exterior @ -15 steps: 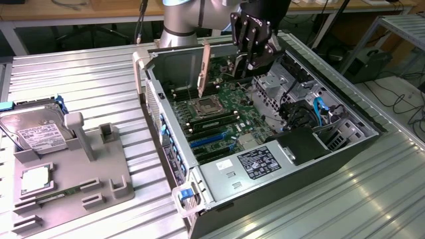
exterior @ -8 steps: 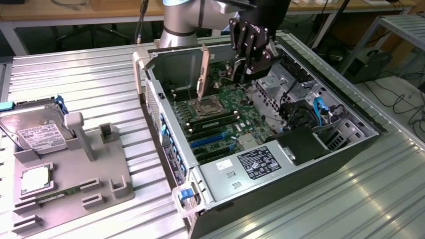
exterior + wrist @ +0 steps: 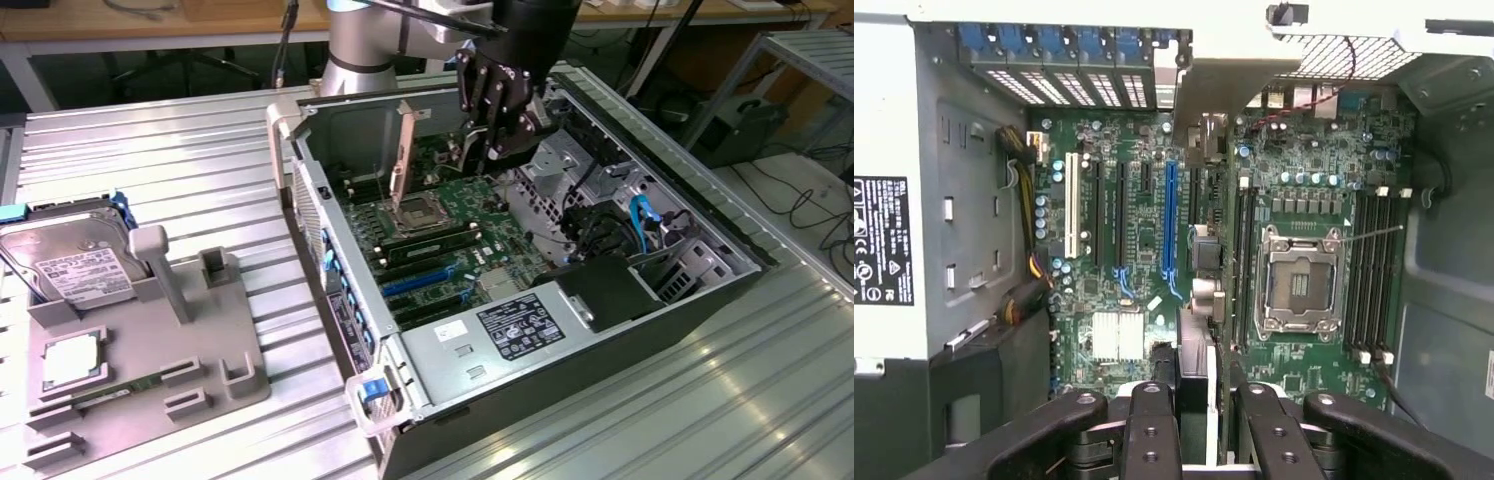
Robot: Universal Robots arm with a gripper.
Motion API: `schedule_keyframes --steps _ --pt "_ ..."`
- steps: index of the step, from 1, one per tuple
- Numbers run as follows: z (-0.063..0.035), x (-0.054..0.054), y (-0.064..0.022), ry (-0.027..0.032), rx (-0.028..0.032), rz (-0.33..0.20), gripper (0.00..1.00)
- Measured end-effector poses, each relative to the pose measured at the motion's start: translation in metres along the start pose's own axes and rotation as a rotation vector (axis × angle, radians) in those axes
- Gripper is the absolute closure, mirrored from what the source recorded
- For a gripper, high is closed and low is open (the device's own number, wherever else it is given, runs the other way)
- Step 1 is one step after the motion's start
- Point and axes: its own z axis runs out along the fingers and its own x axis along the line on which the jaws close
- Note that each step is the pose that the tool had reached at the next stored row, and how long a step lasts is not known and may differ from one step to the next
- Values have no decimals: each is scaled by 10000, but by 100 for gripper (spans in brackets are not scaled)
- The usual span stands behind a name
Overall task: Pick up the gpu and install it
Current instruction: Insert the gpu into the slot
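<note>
- Where the exterior view's left begins, a hard drive (image 3: 67, 262) leans in a grey holder (image 3: 200, 350) on the ribbed metal table (image 3: 174, 160), well apart from the computer case (image 3: 441, 395)
- Inside the open case lies the green motherboard (image 3: 447, 235), with its CPU socket (image 3: 424, 210) uncovered
- Above the board hangs the gripper (image 3: 497, 135), fingers (image 3: 1150, 425) drawn narrow and clamped on the gpu (image 3: 1195, 345)
- Held upright on its edge, the gpu sits between the blue slot (image 3: 1171, 215) and the socket, its metal bracket (image 3: 1224, 80) toward the case's rear wall; whether it is seated I cannot tell
- Toward the exterior view's right sit blue cables (image 3: 641, 225)
</note>
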Motion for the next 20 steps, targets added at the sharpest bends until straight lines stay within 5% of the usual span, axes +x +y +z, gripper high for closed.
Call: schedule_keyframes --steps 20 --pt "299 8 39 -7 -6 217 72"
